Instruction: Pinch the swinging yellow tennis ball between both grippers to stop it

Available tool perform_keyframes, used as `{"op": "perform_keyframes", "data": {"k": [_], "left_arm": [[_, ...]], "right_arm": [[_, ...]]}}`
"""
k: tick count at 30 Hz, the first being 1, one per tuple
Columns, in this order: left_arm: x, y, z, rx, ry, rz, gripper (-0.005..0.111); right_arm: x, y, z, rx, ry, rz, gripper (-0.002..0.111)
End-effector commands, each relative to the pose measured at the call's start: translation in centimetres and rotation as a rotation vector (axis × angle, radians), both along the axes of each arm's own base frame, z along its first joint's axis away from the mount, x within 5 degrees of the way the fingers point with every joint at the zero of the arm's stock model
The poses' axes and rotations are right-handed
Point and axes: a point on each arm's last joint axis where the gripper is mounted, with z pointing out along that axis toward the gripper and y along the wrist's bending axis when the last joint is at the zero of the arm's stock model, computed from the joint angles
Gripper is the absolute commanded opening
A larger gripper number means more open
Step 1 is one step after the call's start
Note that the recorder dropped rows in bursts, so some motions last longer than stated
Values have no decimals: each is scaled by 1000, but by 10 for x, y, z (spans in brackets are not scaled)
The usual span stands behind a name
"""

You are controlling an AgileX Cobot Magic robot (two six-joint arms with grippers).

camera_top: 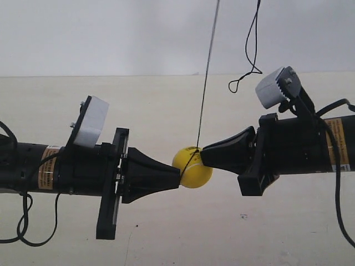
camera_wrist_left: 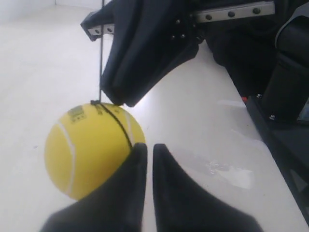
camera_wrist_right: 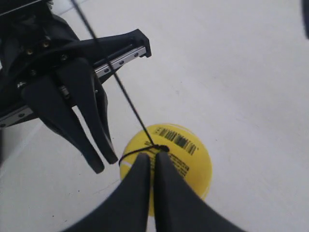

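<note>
Both arms level, tips facing, jaws closed

- dark lettering on yellow tennis ball: too blurred to read
- orange labels on arms: dark print, illegible
- no other readable text

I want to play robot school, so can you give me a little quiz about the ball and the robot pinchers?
1. True or false: the yellow tennis ball is lying on the table.
2. What is tied round the ball? A) a black string B) a red ribbon C) a metal chain
3. Fill in the gap: the lettering on the ball is too blurred to ___.

Key: 1 false, it hangs between the two pinchers. 2 A. 3 read.
</note>
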Motion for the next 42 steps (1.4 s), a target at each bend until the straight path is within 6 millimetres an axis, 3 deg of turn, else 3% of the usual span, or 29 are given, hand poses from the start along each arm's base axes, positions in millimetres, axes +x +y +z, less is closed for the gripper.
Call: {"op": "perform_keyframes", "data": {"k": [1, 10, 19, 42], "left_arm": [[-1, -2, 1, -13, -1, 0, 5], [0, -2, 1, -15, -2, 4, 5], [0, -2, 1, -18, -1, 11, 5], [1, -2, 2, -20, -19, 14, 5]], "right_arm": [[-2, 0, 1, -2, -5, 8, 0], [7, -8, -9, -122, -14, -101, 0], [11, -7, -18, -124, 7, -94, 0], [7, -1, -11, -37, -23, -33, 0]]}}
